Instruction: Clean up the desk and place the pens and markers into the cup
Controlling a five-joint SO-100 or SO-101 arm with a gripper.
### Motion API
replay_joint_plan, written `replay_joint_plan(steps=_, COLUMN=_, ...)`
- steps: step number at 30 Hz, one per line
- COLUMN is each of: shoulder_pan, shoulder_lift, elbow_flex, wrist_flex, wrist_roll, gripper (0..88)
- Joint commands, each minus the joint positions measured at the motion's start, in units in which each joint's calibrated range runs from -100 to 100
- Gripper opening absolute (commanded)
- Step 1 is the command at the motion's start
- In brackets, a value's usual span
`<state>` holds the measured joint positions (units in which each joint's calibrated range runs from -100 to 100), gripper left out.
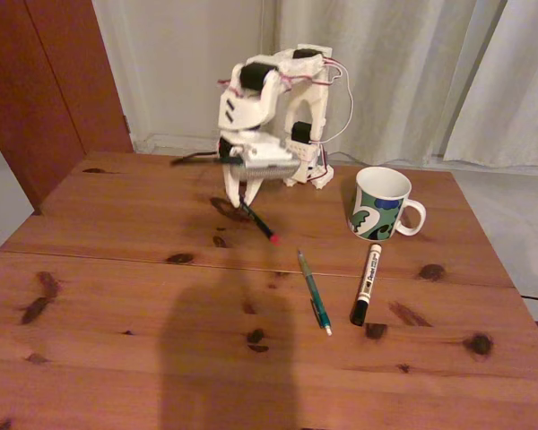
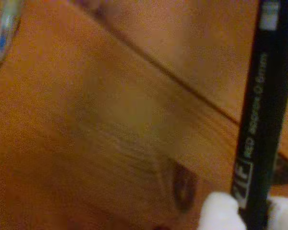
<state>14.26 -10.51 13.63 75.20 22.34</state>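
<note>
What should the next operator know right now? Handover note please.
Gripper: shut on the black pen, fingers either side of its upper end; the red tip is up clear of the desk.
Teal pen and white marker lie on the desk in front of the cup.
Done: nothing visibly in the cup.
Left: all three, starting with the gripped pen.

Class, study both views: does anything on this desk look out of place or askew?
Two things lie loose on the desk beside the cup rather than in it: the teal pen and the white marker. The gripper pinches the black pen at a slant.
</note>
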Motion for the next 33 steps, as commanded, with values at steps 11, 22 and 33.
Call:
replay_joint_plan(steps=11, shoulder_pan=-3.9, shoulder_lift=-17.8, elbow_flex=3.2, wrist_flex=-10.2, wrist_roll=-18.8, gripper=0.6)
replay_joint_plan(steps=22, shoulder_pan=-8.8, shoulder_lift=-41.4, elbow_flex=31.9, wrist_flex=-24.4, wrist_roll=-22.2, gripper=0.6)
replay_joint_plan(steps=33, shoulder_pan=-20.7, shoulder_lift=-55.6, elbow_flex=38.6, wrist_flex=-25.1, wrist_roll=-28.3, gripper=0.6)
